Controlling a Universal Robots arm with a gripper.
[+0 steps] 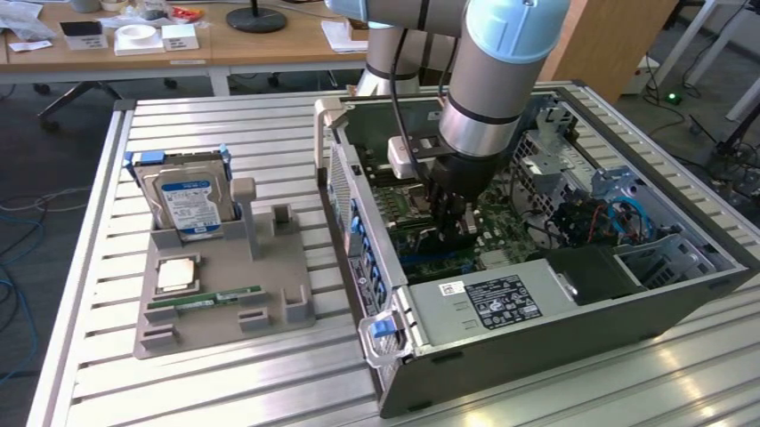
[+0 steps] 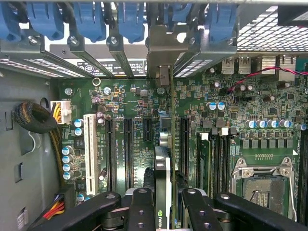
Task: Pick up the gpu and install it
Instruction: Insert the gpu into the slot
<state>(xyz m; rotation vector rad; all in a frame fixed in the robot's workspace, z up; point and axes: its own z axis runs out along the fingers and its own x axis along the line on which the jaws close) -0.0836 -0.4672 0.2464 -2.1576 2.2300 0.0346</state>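
My gripper, inside the open computer case, pinches the gpu edge-on over the motherboard, bracket toward the rear slot covers; a card edge off its slot could jam or stress board

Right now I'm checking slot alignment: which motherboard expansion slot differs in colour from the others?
The white slot, the outermost of the row, beside the case wall; the other slots are black.
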